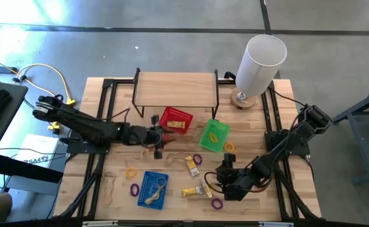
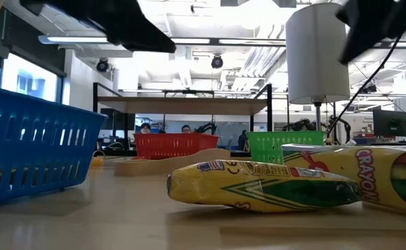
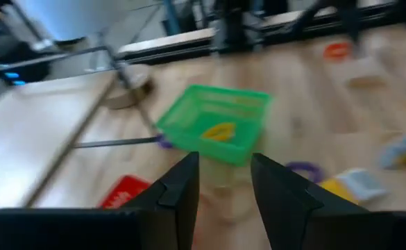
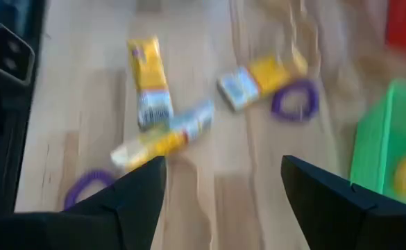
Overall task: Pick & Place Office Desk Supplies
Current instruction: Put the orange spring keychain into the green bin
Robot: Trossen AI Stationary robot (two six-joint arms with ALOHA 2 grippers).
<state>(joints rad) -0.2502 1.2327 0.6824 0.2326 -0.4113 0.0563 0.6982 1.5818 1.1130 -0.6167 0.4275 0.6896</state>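
Small supplies lie flat on the wooden table (image 1: pixel 96 113): yellow crayon boxes (image 1: pixel 192 164) (image 4: pixel 149 80), purple loops (image 1: pixel 134 188) (image 4: pixel 294 98), an orange loop (image 1: pixel 229 146) and pale tan bands (image 1: pixel 108 189). A yellow loop (image 3: pixel 220 130) lies in the green basket (image 1: pixel 214 134), a yellow item in the red basket (image 1: pixel 175 120), and tan bands in the blue basket (image 1: pixel 152 189). My left gripper (image 1: pixel 165 137) (image 3: pixel 223 187) hovers open just near of the red basket, pointing at the green one. My right gripper (image 1: pixel 217 183) (image 4: pixel 223 201) stands open above the crayon boxes at the near right, holding nothing.
A wooden shelf on a black frame (image 1: pixel 175 88) stands at the far middle. A tall white cylinder (image 1: pixel 260 63) stands at the far right on a round base. In the low view two crayon boxes (image 2: pixel 258 184) lie in front, the blue basket (image 2: pixel 29 146) at left.
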